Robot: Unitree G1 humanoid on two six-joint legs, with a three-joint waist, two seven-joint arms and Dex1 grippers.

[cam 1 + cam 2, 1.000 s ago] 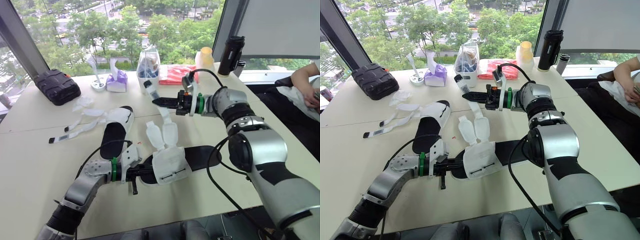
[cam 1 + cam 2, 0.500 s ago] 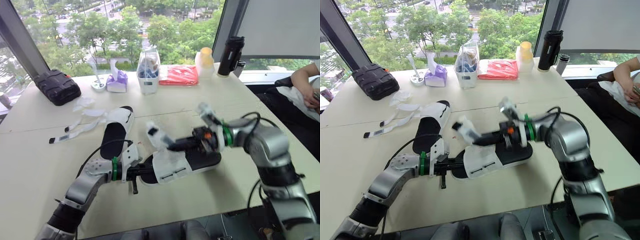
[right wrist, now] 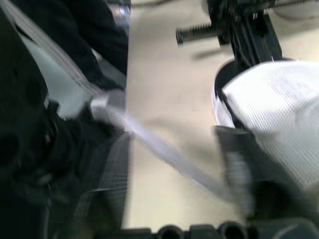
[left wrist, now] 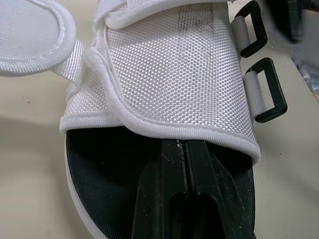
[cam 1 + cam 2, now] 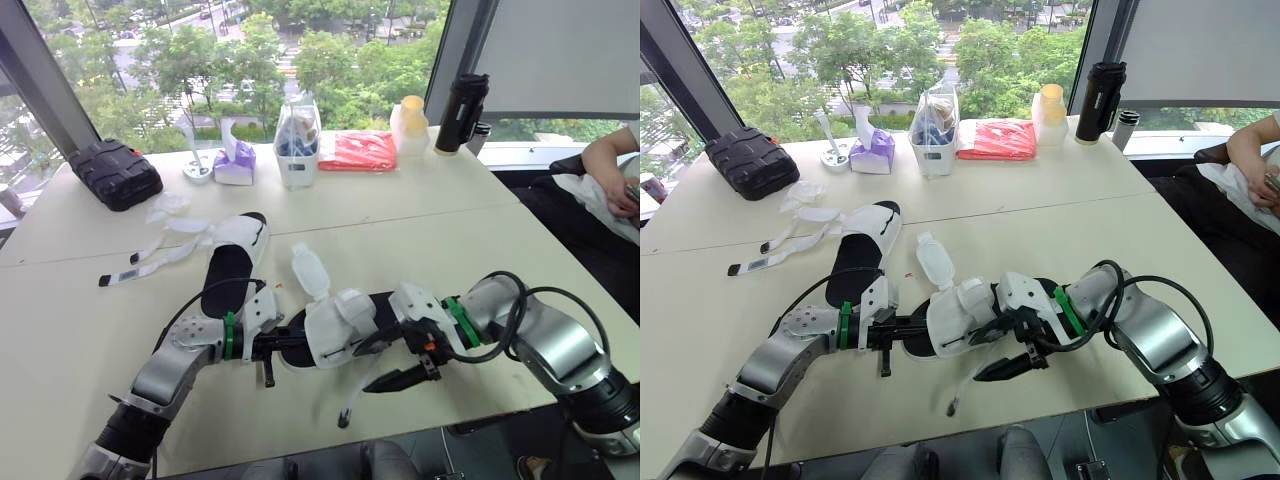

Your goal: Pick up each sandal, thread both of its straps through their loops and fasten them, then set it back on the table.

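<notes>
Left gripper (image 4: 182, 149) is lying inside the near sandal (image 5: 340, 325). Its fingers (image 4: 199, 164) are pressed together flat on the black insole under the white upper, with nothing visibly between them, likely pinning the shoe. That sandal is sitting on the table (image 5: 450, 220) near the front edge. Right gripper (image 5: 385, 382) is hovering just beside the sandal's side, by a thin strap (image 5: 344, 402) dangling toward the table. It is open, not holding that strap. Second sandal (image 5: 232, 262) is lying further back to the left, straps loose and spread.

Step in hand, judging: threading a strap through the black loops (image 4: 264, 89). Doing it well is coming down to:
- keeping the left hold steady so the shoe isn't sliding
- taking the strap close to its tip
- feeding it straight through one loop, no twist
- pulling snug and folding it back to fasten

The open flap (image 5: 305, 268) is probably needing the same.

Writing: a small tag (image 5: 128, 274) is showing on the second sandal's loose strap, too small to read. No brand readable anywhere.
</notes>
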